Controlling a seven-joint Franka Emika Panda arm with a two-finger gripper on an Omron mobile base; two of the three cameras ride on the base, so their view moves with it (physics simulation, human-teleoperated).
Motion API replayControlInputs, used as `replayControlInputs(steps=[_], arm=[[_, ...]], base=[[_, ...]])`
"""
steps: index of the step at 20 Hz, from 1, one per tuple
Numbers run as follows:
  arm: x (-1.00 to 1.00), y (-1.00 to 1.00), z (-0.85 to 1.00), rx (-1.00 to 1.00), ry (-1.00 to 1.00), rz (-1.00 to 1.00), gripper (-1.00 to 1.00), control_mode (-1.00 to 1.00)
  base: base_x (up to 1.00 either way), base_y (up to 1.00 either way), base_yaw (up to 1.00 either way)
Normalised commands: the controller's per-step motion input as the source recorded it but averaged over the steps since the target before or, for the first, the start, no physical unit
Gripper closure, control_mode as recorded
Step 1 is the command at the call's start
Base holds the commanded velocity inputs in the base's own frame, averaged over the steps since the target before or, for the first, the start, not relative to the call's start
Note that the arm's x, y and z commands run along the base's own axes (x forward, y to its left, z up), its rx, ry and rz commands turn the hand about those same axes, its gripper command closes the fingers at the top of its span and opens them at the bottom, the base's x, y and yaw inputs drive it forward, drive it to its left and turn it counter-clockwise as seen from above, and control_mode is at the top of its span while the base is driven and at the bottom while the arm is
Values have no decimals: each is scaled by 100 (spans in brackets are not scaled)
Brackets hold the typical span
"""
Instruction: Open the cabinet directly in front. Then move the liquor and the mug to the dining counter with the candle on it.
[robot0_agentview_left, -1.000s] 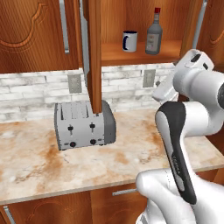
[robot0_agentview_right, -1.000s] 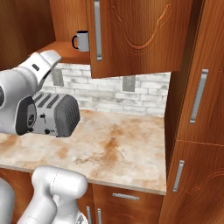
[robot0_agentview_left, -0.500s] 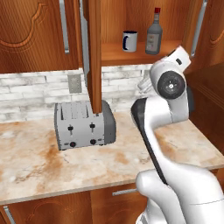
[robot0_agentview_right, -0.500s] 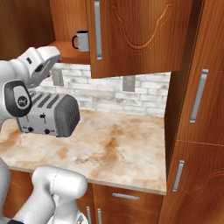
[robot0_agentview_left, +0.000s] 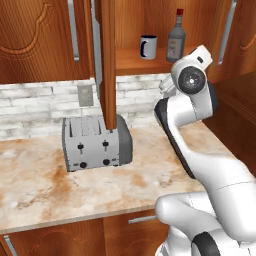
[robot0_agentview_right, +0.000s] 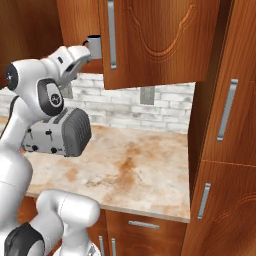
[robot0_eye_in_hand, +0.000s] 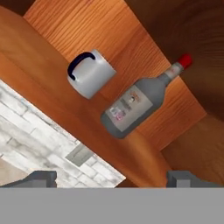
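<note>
Hand view: gripper (robot0_eye_in_hand: 111, 177) spread wide, holding nothing, aimed at open cabinet (robot0_agentview_left: 107, 55) shelf.
Liquor bottle (robot0_eye_in_hand: 139, 100) and mug (robot0_eye_in_hand: 90, 73) side by side near shelf's front edge, apart.

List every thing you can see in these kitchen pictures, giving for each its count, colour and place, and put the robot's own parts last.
cabinet: several, reddish-brown, on the wall, one door open.
mug: one, white with navy handle, on the cabinet shelf.
liquor: one, grey glass, red cap, upright on the shelf beside the mug.
toaster: one, silver and dark grey, on the worktop.
worktop: one, beige marble with rust veins, below the cabinet.
wall outlet: two, grey, on the white brick wall.
gripper: one, dark fingertips, open, facing the shelf.
</note>
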Motion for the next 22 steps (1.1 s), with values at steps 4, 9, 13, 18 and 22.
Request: replayControlInputs(steps=[4,9,13,18,22], arm=[[35,-50,0,-1,8,-22,-100,-100],[-21,-74,0,-1,15,-44,-100,-100],[-58,-86,0,0,10,-54,-100,-100],[-67,-99,-1,0,0,-46,-100,-100],[-49,-100,-21,0,-5,-27,-100,-100]], base=[[0,0,0],[0,0,0],[0,0,0],[0,0,0],[0,0,0]])
